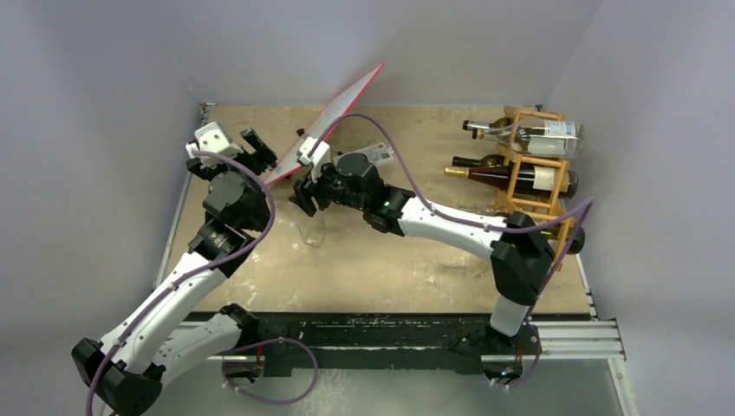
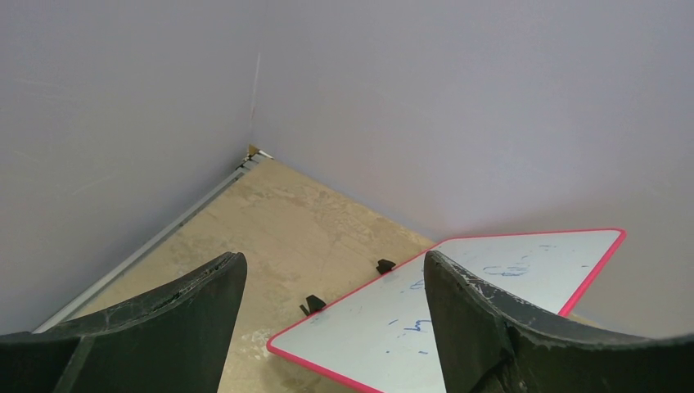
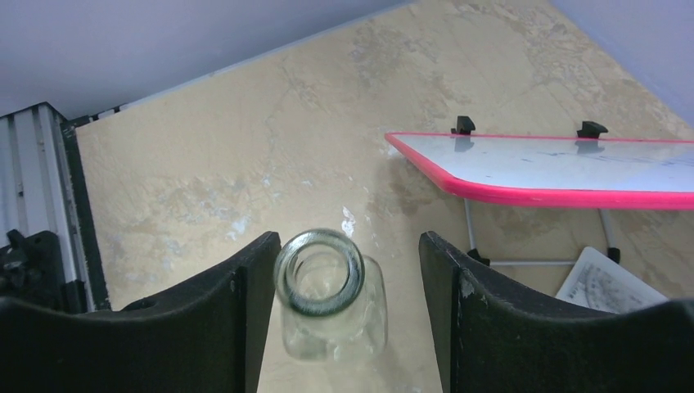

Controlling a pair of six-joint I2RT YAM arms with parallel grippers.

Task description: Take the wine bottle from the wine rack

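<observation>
From above, the open lattice wine rack of light-brown wooden bars [image 1: 515,182] stands at the far right of the tan bench [image 1: 390,260] with other bottles [image 1: 529,178] lying in it. A clear glass wine bottle [image 1: 314,232] stands upright well apart from it under the right hand [image 1: 305,198]. The left wrist view alone shows the left hand [image 2: 334,266] spread open with nothing between its fingers, above a tilted red-edged white board [image 2: 458,303]. Only the right wrist view shows the right hand's fingers parted either side of the bottle's round mouth, with a gap on one side.
</observation>
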